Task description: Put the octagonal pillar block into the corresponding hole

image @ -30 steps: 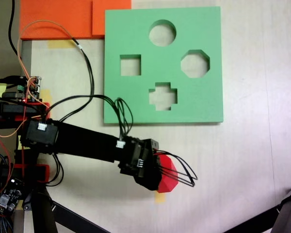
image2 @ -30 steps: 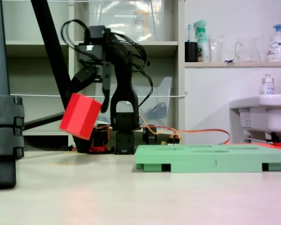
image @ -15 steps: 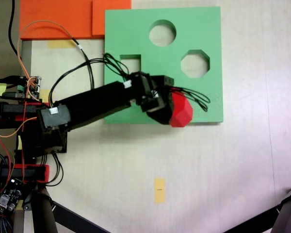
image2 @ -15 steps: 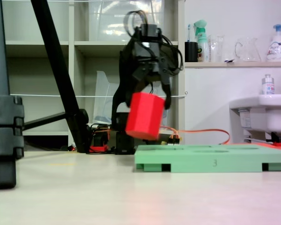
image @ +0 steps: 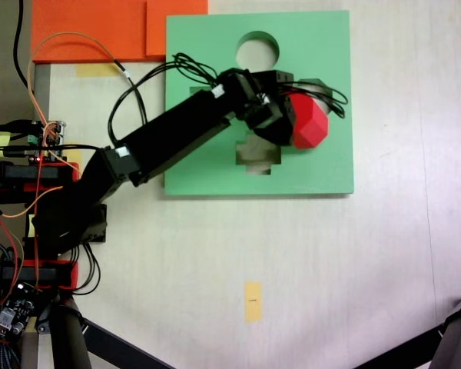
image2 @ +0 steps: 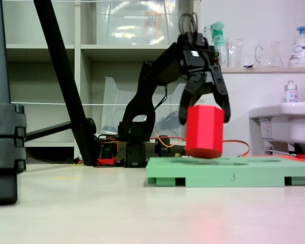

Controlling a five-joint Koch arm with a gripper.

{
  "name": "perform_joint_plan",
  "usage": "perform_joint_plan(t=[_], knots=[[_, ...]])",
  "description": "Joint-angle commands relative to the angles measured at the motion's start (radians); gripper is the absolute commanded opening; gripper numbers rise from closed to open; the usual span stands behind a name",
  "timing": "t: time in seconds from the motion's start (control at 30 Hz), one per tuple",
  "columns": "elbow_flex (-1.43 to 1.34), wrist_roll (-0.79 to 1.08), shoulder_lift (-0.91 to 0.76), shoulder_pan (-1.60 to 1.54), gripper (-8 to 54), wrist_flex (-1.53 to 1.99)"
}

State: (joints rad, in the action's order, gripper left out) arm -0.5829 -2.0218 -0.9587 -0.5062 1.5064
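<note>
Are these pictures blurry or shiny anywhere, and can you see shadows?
In the fixed view from above, the red eight-sided foam block and square green foam board look soft and a bit washed out, with only faint shadows. In the low fixed view, the block in the black gripper looks fairly sharp and the pale table shows a pinkish sheen.

Matt red foam block, green foam board (matt); black plastic arm
</note>
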Motion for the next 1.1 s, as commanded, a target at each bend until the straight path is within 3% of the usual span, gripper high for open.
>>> perform_joint_plan(t=[0.0,1.07], knots=[[0.064,-0.002,-0.02,-0.026,28.0,-0.094],[0.124,0.015,0.141,-0.089,28.2,-0.14]])
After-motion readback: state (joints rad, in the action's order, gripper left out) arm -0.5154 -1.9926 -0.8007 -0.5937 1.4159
